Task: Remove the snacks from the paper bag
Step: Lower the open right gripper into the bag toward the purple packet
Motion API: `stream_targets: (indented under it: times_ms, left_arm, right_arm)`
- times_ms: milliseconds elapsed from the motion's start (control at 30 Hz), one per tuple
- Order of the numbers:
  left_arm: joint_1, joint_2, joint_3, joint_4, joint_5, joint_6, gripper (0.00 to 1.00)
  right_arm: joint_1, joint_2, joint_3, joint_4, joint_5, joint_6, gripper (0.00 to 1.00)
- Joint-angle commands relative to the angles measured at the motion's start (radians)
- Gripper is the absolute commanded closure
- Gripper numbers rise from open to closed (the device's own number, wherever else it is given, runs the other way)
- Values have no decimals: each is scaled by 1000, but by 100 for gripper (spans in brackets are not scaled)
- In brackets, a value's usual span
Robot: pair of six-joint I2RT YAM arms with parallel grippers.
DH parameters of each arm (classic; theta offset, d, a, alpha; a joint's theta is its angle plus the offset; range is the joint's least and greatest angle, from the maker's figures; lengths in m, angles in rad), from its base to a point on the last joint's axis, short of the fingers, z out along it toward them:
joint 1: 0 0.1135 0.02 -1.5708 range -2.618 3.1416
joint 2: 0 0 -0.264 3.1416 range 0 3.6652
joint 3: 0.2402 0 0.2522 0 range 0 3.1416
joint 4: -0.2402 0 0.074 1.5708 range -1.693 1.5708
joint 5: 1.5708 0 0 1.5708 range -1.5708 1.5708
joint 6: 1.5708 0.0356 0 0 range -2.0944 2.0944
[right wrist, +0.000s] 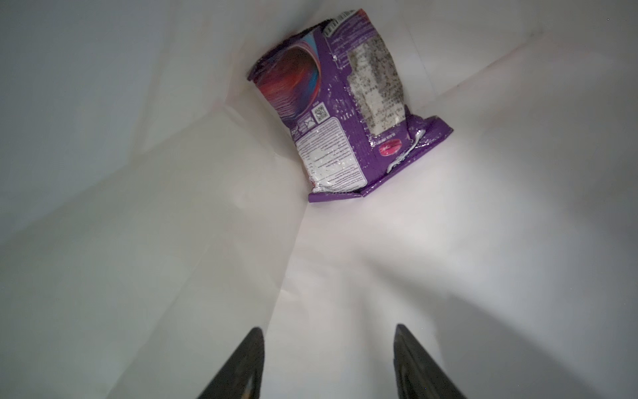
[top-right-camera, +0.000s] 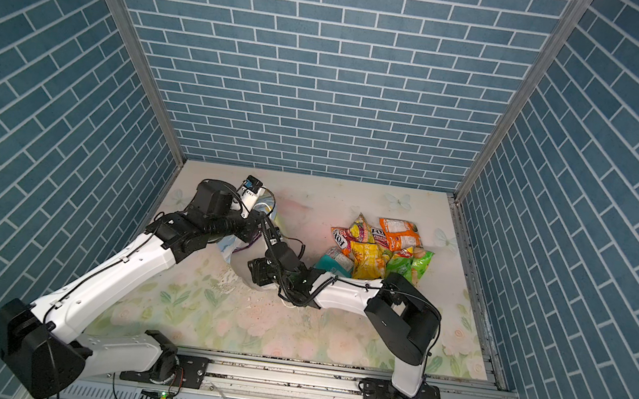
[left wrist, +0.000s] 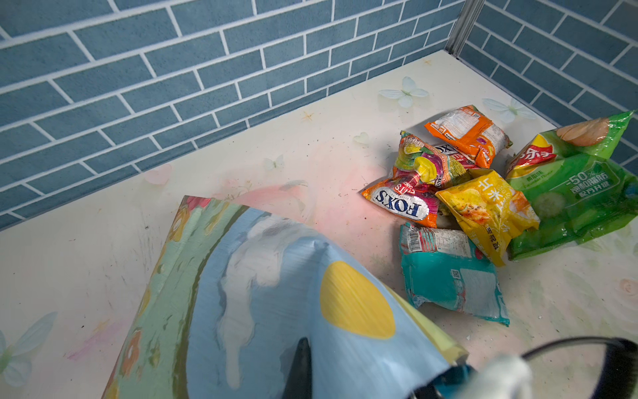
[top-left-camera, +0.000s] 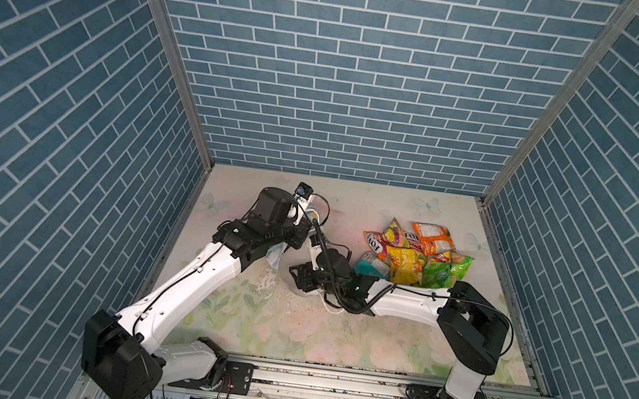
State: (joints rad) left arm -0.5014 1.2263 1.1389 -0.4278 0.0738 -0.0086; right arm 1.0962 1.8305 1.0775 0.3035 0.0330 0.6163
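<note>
The paper bag [left wrist: 262,297], printed with blue sky, a yellow sun and meadow, is pinched at its wall by my left gripper [left wrist: 303,362], which is shut; one dark finger [left wrist: 299,373] shows on the outside. In both top views the arms hide most of the bag [top-left-camera: 274,255] [top-right-camera: 230,245]. My right gripper [right wrist: 328,328] is inside the white bag, open and empty. A purple snack packet [right wrist: 345,114] lies deeper in, apart from its tips. Several snacks [top-left-camera: 415,255] [top-right-camera: 380,250] lie piled on the table: a FOX'S packet [left wrist: 400,203], orange [left wrist: 466,133], yellow [left wrist: 490,210], green [left wrist: 569,193], teal [left wrist: 448,276].
Blue brick-pattern walls [top-left-camera: 345,86] close in the floral table [top-left-camera: 292,331] at the back and both sides. A metal rail [top-left-camera: 328,378] with the arm bases runs along the front edge. The snack pile sits close to the right wall.
</note>
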Motion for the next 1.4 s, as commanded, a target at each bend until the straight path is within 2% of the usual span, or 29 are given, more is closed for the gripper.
stream_targets:
  times_ms: [0,300,500,900,1367]
  left_arm:
    - [1,-23,15,32,19,-3,100]
    - [0,-13,7,45,52,1,100]
    - [0,-8,7,46,65,2,100]
    - [0,-7,4,49,57,3,100]
    - [-1,-4,7,50,97,6,100]
  right_arm:
    - [-8,25,40,17,-34,48,38]
    - [-35,70,86,56,-58,86,31]
    - [-36,108,126,81,-60,68,29]
    - [-36,169,166,75,-13,62,22]
    - [-36,287,269,112,-16,108,7]
